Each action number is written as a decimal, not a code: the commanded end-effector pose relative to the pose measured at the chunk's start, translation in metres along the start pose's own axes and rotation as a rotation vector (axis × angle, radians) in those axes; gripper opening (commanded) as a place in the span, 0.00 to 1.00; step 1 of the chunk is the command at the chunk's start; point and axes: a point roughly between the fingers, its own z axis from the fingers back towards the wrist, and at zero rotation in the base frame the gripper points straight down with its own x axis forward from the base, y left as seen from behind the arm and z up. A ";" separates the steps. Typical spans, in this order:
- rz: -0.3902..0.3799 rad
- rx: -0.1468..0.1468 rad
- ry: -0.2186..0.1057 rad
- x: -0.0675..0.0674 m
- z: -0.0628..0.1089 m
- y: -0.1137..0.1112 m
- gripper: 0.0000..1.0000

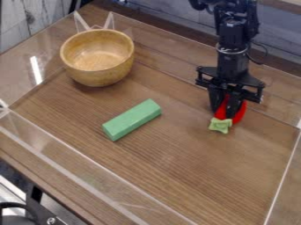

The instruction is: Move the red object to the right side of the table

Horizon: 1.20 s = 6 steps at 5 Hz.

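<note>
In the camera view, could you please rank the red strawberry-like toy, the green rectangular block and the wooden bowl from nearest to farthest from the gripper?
1. Red strawberry-like toy: clamped in the gripper, right side of the table.
2. Green rectangular block: mid-table, to the gripper's left in the picture.
3. Wooden bowl: far back-left corner.

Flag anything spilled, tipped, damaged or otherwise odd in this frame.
Nothing stands out. The wooden bowl sits upright, the green block lies flat on the table, and the pincer is shut on the red object, whose green stem pokes out below.
</note>
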 end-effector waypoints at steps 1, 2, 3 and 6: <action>0.003 0.013 0.031 -0.002 -0.012 -0.001 0.00; 0.000 0.015 0.040 -0.002 -0.012 -0.002 0.00; -0.003 0.016 0.047 -0.002 -0.013 -0.004 0.00; -0.015 0.018 0.069 -0.004 -0.012 -0.009 0.00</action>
